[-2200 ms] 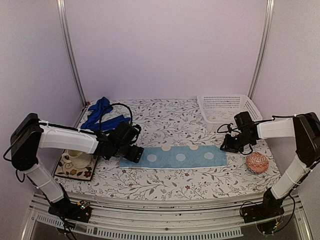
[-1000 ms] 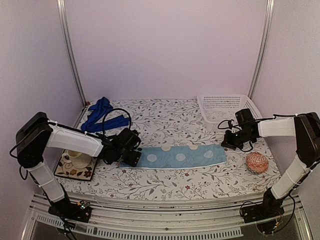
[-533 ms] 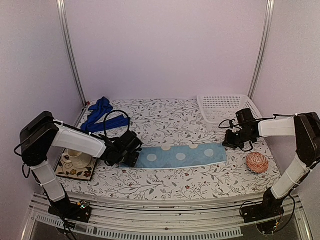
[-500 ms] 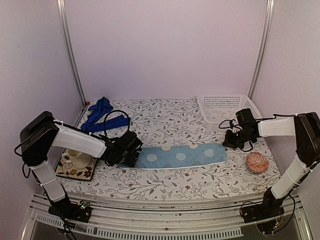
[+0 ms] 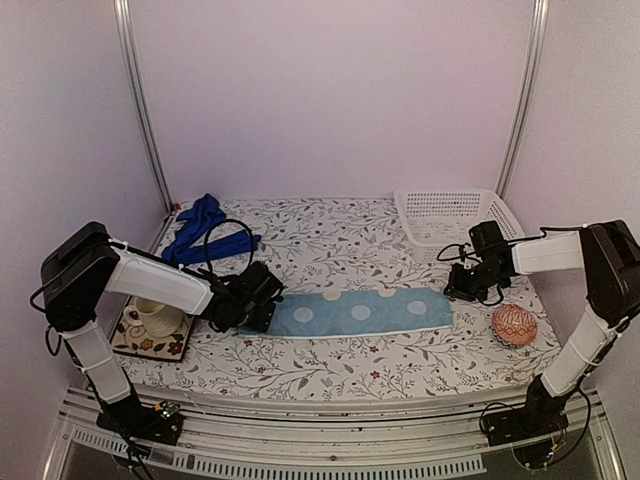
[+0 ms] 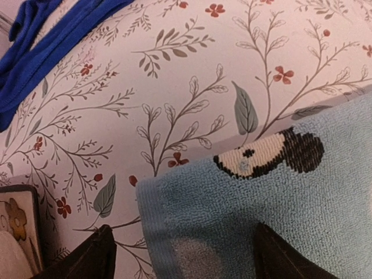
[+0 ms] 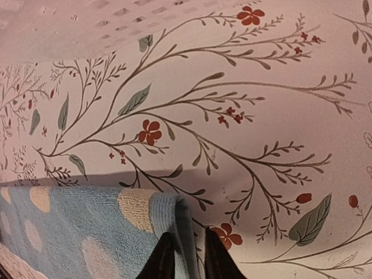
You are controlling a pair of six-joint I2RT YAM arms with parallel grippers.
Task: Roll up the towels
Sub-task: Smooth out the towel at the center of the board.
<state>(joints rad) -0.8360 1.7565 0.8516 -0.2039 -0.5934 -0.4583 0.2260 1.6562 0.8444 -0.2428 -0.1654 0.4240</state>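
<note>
The light-blue towel (image 5: 350, 313) lies unrolled and flat, a long strip running left to right across the middle of the frame, dotted with pale round marks. In the left wrist view its left end bears a cream-and-black motif. The royal-blue towel (image 5: 200, 228) lies crumpled at the upper left of the bench (image 5: 340, 245), well apart from it.

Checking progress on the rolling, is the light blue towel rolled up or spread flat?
Spread flat: the light blue towel lies as one long strip on the table, with no rolled part showing at either end.
</note>
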